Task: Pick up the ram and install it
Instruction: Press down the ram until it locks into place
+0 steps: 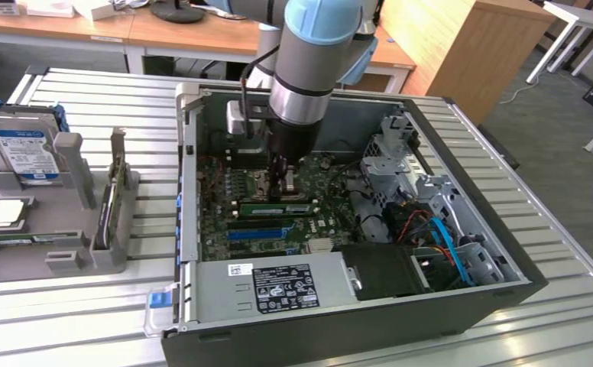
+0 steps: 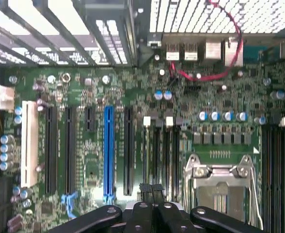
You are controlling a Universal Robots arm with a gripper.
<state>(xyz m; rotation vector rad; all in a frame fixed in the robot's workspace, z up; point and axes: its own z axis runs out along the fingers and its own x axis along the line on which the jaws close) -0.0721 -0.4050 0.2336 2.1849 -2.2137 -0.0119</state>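
Slatted metal table (image 1: 541, 321) underneath, wooden desks behind, and on it the big black open computer case (image 1: 307, 336) lying on its side. To the exterior view's left sits a grey plastic parts holder (image 1: 72, 229). Into the case reaches the grey-and-pale-blue robot arm (image 1: 312, 53), pointing straight down over the green motherboard (image 1: 225, 218).

And there is the ram (image 1: 276, 208), the thin green circuit-board stick with a pale label. It stands on edge on the board, apparently in a slot, though whether it is fully seated cannot be told. Its long axis runs across the exterior view, parallel to the long bright-blue plastic slot (image 1: 260, 232) just beside it.

Now the black gripper (image 1: 284, 177): it hangs just above the board, and in the exterior view the stick lies right below it, on the side towards the blue slot. From the wrist view, the gripper (image 2: 151, 187) has its fingertips pressed together, with nothing visible between them.
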